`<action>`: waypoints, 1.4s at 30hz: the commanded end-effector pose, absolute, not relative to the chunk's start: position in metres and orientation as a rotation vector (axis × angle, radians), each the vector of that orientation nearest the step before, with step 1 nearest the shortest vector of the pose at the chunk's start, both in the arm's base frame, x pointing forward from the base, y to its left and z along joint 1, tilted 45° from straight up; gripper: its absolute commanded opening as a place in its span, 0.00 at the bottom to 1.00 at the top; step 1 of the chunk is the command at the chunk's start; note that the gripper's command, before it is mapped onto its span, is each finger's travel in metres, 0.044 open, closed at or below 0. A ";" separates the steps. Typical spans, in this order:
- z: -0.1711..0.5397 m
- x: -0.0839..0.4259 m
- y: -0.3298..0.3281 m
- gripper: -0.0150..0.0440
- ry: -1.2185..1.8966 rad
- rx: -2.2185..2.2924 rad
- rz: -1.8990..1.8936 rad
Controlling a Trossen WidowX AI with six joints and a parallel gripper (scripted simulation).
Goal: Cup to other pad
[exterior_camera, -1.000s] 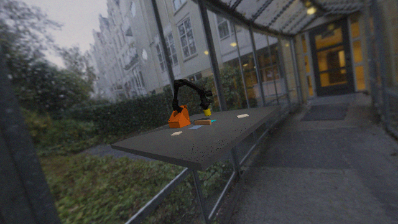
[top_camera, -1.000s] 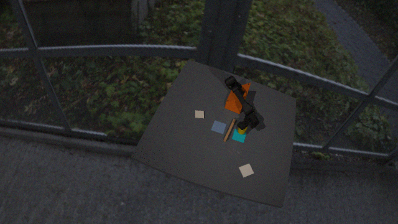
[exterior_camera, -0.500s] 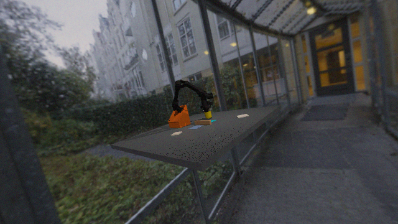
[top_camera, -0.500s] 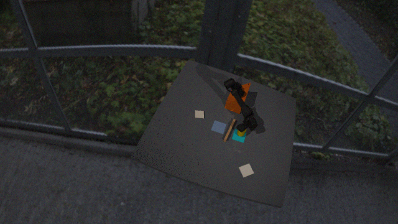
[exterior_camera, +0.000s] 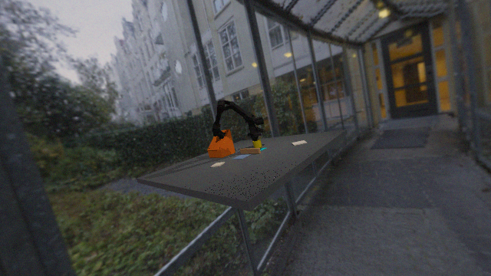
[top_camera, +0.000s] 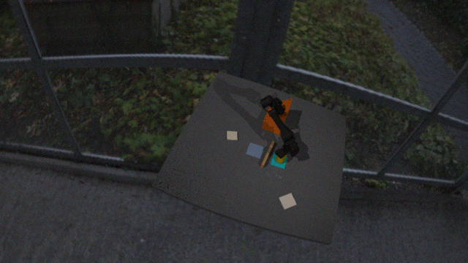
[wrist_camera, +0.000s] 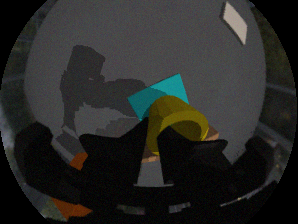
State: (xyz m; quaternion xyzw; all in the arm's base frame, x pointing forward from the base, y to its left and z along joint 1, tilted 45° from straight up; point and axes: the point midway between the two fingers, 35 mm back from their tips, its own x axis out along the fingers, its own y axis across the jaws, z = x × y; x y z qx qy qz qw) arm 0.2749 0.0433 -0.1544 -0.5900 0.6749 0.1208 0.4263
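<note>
The yellow cup [top_camera: 281, 159] [exterior_camera: 257, 144] [wrist_camera: 165, 111] is at the cyan pad [top_camera: 274, 164] [exterior_camera: 263, 149] [wrist_camera: 171, 86], covering part of it. My gripper [top_camera: 281, 153] [exterior_camera: 255, 138] [wrist_camera: 152, 120] is shut on the cup's wall, with its mouth toward the wrist camera. The cup is low over the pad; whether its base touches the pad cannot be told. The blue pad [top_camera: 254, 150] [exterior_camera: 241, 156] is bare, on the other side of the wooden bar. No marbles can be made out; the cup's inside is dark and partly hidden by a finger.
The wooden bar [top_camera: 268, 154] [exterior_camera: 250, 151] [wrist_camera: 214, 133] stands between the two pads, close to the cup. An orange block [top_camera: 270, 126] [exterior_camera: 221, 150] [wrist_camera: 71, 208] is by the arm's base. One cream square [top_camera: 232, 135] [exterior_camera: 218, 164] lies beyond the blue pad, another [top_camera: 287, 201] [exterior_camera: 299, 142] [wrist_camera: 236, 24] beyond the cyan pad.
</note>
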 end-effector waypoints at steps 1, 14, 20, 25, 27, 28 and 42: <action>-0.160 0.271 0.036 0.25 1.701 -1.484 0.305; -0.159 0.273 0.038 0.25 1.693 -1.475 0.302; -0.159 0.273 0.038 0.30 1.693 -1.475 0.302; -0.159 0.273 0.038 0.50 1.693 -1.475 0.302; -0.159 0.273 0.038 0.50 1.693 -1.475 0.302; -0.159 0.273 0.038 0.50 1.693 -1.475 0.302; -0.148 0.273 0.050 0.50 1.695 -1.477 0.305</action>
